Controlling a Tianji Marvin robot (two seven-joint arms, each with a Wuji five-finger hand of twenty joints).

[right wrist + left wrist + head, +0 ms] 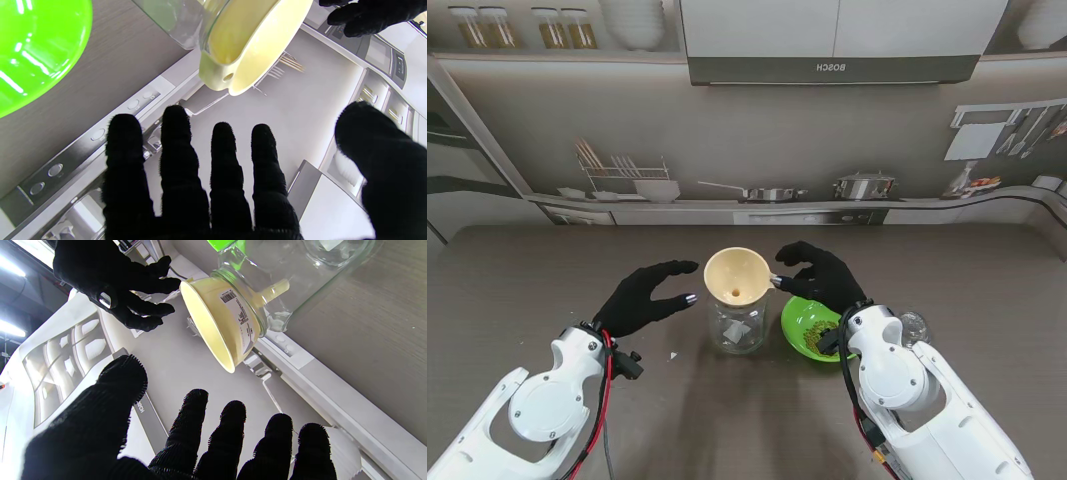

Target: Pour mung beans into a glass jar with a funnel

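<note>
- Grey-brown wood-grain table, backed by a printed kitchen backdrop of shelves, pots and utensils.
- Near the table's middle: clear glass jar, upright, with a white label on its bottom; nothing visible inside except the funnel's spout.
- Seated in the jar's mouth: cream funnel, cone wide open upward, showing no beans inside, its small tab handle pointing right.
- Just right of the jar: bright green bowl, holding a layer of mung beans in its bottom; partly covered by the right wrist.
- Farther right, near the right forearm: small clear glass object, too small to identify.
- Left of the jar: black-gloved left hand, fingers spread, holding nothing, clear of the glass.
- Right of the funnel: black-gloved right hand, fingers loosely spread, empty, fingertips close to the funnel's tab; contact uncertain.
</note>
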